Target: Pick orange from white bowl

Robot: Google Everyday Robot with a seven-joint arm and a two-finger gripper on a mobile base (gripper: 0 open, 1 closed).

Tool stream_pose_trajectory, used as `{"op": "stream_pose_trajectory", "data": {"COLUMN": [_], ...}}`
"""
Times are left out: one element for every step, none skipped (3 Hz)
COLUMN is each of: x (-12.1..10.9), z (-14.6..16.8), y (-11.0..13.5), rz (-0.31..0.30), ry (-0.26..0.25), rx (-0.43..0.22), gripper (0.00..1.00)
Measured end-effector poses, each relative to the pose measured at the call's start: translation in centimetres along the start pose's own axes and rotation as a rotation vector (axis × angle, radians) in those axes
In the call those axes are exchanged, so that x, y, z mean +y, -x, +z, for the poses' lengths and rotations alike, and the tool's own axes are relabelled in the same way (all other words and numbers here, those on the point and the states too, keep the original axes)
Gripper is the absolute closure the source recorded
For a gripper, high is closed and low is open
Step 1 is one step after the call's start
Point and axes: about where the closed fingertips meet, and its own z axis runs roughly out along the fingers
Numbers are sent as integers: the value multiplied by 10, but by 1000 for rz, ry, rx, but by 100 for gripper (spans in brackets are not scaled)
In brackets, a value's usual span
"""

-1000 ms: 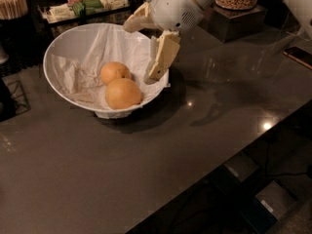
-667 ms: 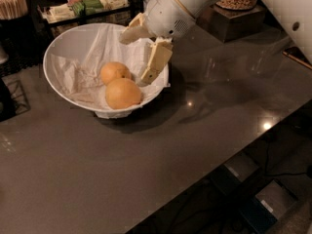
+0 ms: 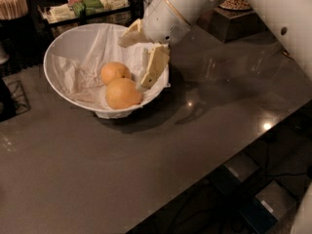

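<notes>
Round, smooth yellow-orange orange [image 3: 123, 93], unlifted in wide, shallow, paper-lined white bowl [image 3: 62, 47] on dark grey table [image 3: 146, 174], just left of the lower of the cream gripper [image 3: 132, 65] fingers [image 3: 155, 67], held apart; grasp and lift outstanding.

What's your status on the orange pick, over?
Gripper open, at about rim height over the right side of the white bowl, nothing held. Orange on the paper, lower finger just beside it. Smaller orange pressed close behind it.
</notes>
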Motion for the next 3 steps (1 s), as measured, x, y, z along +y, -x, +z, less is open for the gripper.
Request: {"op": "stream_pose_trajectory", "data": {"x": [-5, -11, -11], "z": [16, 26, 26], "y": [-11, -18, -17], "rz": [24, 38, 37], "ry": [32, 57, 57], "rx": [-17, -22, -22], "gripper": [17, 21, 19]}}
